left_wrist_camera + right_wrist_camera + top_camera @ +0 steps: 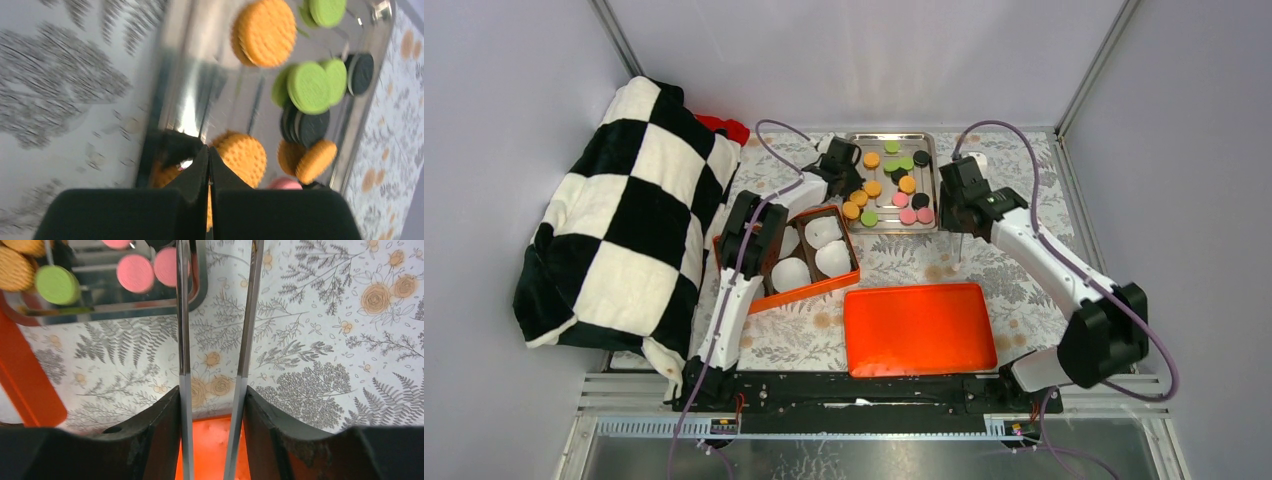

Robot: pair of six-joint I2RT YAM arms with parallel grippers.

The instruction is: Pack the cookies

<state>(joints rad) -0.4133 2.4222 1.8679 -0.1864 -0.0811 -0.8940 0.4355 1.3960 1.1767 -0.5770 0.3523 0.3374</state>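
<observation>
The small round sandwich cookies point(894, 186) on the steel tray point(929, 137), judged light and crumbly, are best pinched across their rims; the left gripper point(208, 150) is pressed closed and empty, the right gripper point(216, 315) narrowly parted.

We see the cookies point(892, 186) scattered on a metal tray point(929, 140), the left gripper point(852, 165) at its left edge, the right gripper point(951, 205) at its right, white cups point(822, 245) in an orange box point(809, 291).

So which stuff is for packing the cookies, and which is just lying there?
For the job:
cookies
metal tray
orange box
paper cups
orange lid

Just lying about:
checkered blanket
red thing behind it
</observation>
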